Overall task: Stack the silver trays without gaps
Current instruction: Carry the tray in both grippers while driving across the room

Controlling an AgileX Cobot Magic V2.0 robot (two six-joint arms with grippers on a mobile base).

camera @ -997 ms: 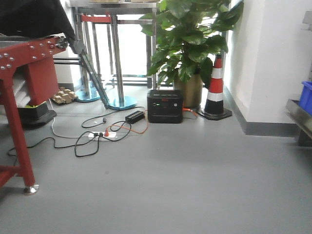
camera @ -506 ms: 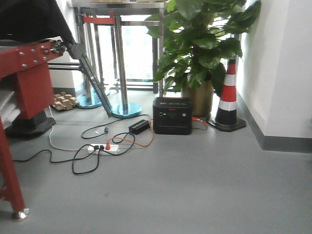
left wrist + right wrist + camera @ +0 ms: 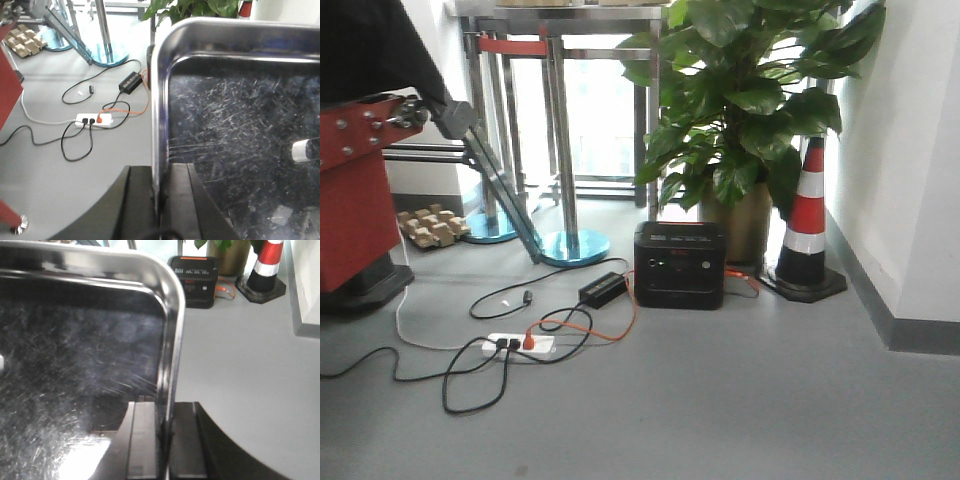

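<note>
While the base faces a corner of the room, the shallow, shiny stainless-steel tray (image 3: pixel 240 125) with the out-turned rim and rounded corners sits between the two arms, and grey floor (image 3: pixel 720 400) shows past its edges on both sides. The left gripper (image 3: pixel 160 200) is clamped on the tray's left rim, one black finger outside the wall and one inside it. The right gripper (image 3: pixel 165 435) pinches the right rim the same way. The tray's bottom is finely scratched and catches a white glare.

Ahead on the floor stands a black box-shaped power station (image 3: pixel 680 263), just in front of a leafy green plant in a brass-coloured pot (image 3: pixel 750 90). An orange-and-white striped traffic cone (image 3: pixel 809 225) stands beside the pot, close to the white wall. To the left of the power station, a white power strip (image 3: pixel 518 344) lies among looping black cables and one orange lead. A red metal frame (image 3: pixel 355 180) fills the far left.
</note>
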